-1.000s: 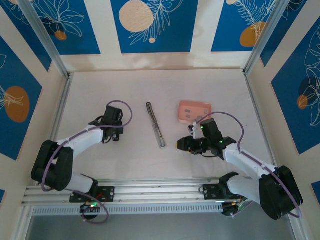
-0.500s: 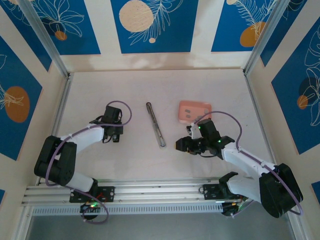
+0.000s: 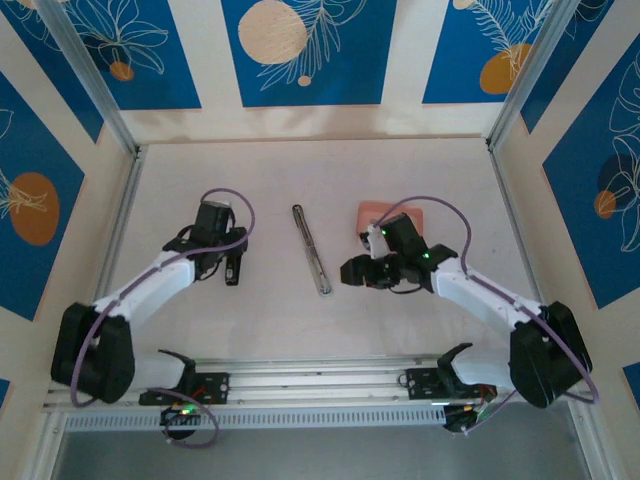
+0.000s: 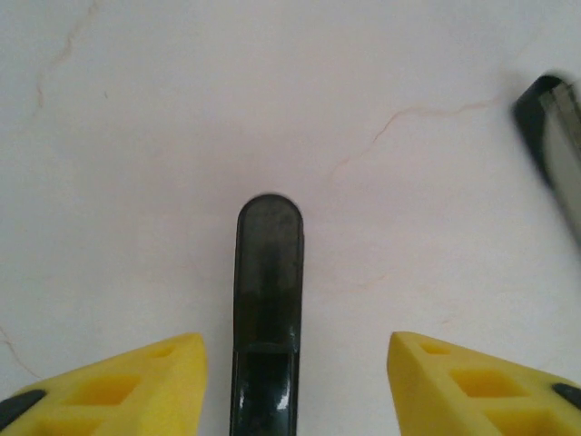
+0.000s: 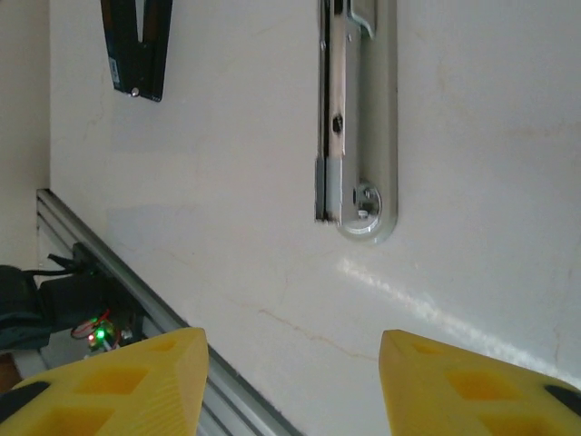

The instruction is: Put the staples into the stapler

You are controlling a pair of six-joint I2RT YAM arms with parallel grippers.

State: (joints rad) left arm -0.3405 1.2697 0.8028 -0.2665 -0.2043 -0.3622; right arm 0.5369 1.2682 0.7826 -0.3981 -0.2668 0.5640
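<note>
The stapler (image 3: pixel 311 250) lies opened flat at mid-table, its dark end far and its silvery rail (image 5: pixel 354 118) near. My right gripper (image 3: pixel 350 270) hovers just right of its near end. In the right wrist view that gripper (image 5: pixel 290 343) is open over bare table, below the rail's rounded tip. My left gripper (image 3: pixel 232 268) sits left of the stapler. It is open (image 4: pixel 292 347), its yellow fingers (image 4: pixel 136 381) standing apart on either side of a narrow black bar (image 4: pixel 269 291) that lies on the table. I cannot make out the staples.
A salmon-pink tray (image 3: pixel 405 212) sits behind the right arm, partly covered by it. The black bar (image 5: pixel 138 45) appears at the upper left of the right wrist view. The aluminium rail (image 3: pixel 300 385) runs along the table's near edge. Walls close in the sides and back.
My left gripper has opened and let go of the black bar. The right gripper moved left and a little farther, toward the stapler's near end, and spread slightly wider.
</note>
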